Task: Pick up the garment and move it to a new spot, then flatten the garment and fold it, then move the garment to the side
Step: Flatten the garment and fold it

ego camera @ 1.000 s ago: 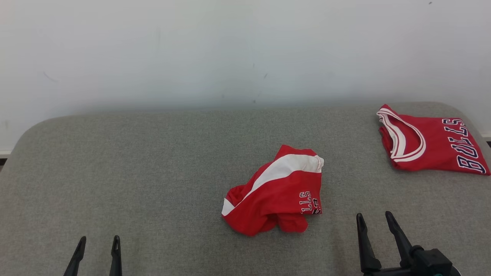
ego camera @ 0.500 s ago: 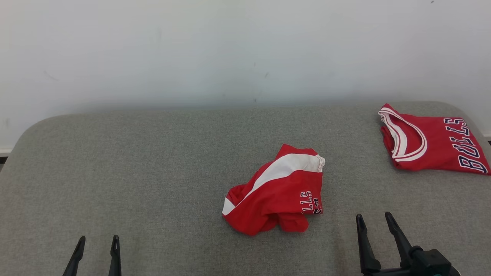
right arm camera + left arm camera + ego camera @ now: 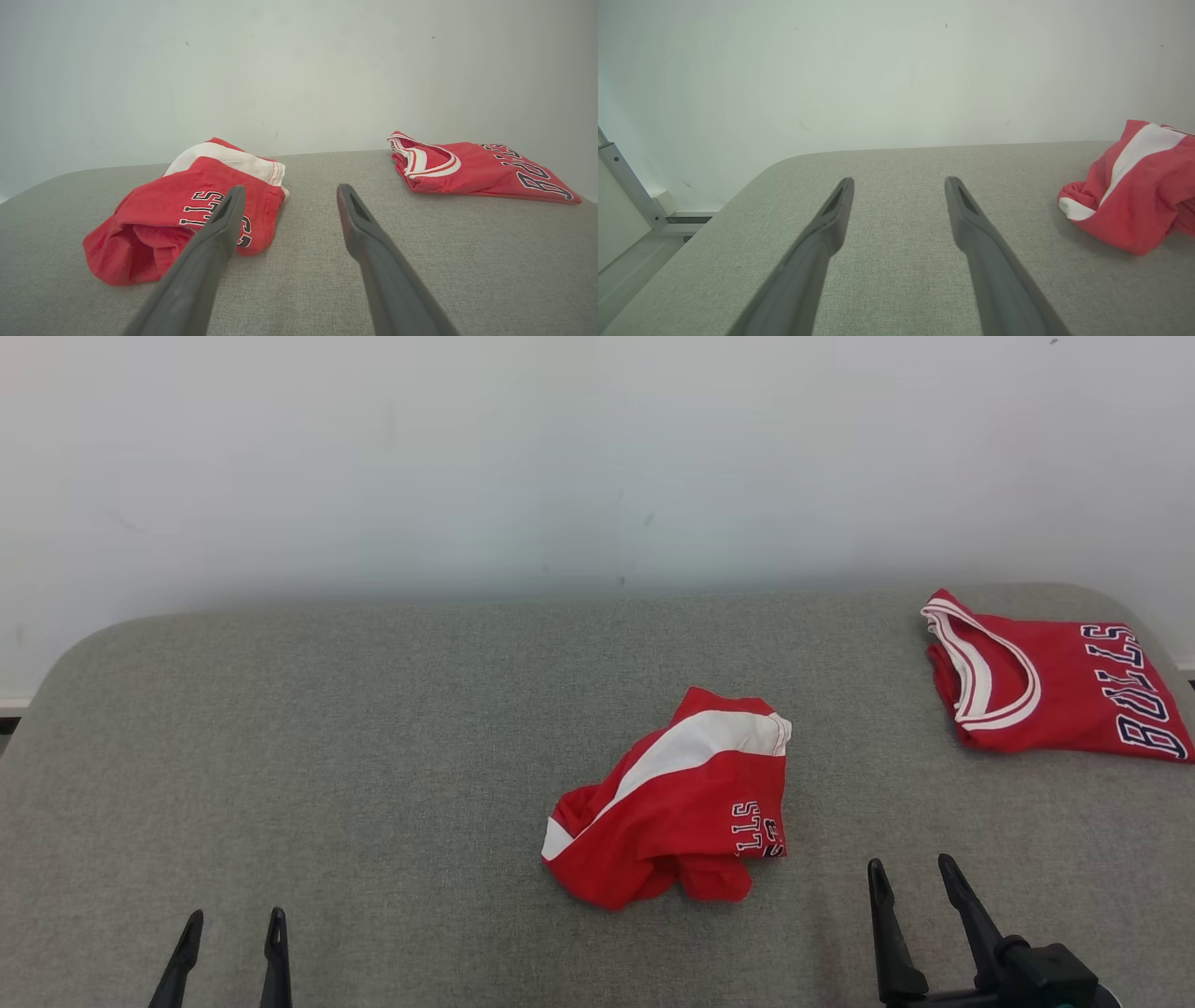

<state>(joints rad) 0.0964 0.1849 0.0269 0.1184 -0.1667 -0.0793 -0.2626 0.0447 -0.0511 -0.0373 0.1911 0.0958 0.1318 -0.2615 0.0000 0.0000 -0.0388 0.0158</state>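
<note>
The task appears to be at its very start; the garment (image 3: 667,803), red with a white band and dark lettering, lies crumpled in a heap a little right of centre in the head view, on the grey bench (image 3: 327,756), and nothing holds it; it has not been picked up, flattened, folded or set aside, so by my reading every step is left to do

The left pincer (image 3: 235,915) stands at the lower left of the head view, its two dark fingers spread apart with nothing between them, well apart from the garment; the right pincer (image 3: 910,861) stands at the lower right, likewise spread and empty, near the heap's lower right corner but not touching it; in the right wrist view the heap sits left of centre, partly behind the left-hand finger, and in the left wrist view it shows at the right edge; the right pincer seems the better placed for a first grasp, and I see nothing standing between it and the heap

A folded jersey (image 3: 1055,686), also red, with white trim at the neck and large lettering, lies flat at the upper right of the head view, near the bench's far corner and well apart from the heap; it takes up part of that side, so the final spot probably has to be chosen around it, and its matching colour could invite a mix-up; a plain pale wall (image 3: 560,457) rises behind the bench, and a metal rail (image 3: 626,186) shows at the left edge of the left wrist view, beyond the bench
</note>
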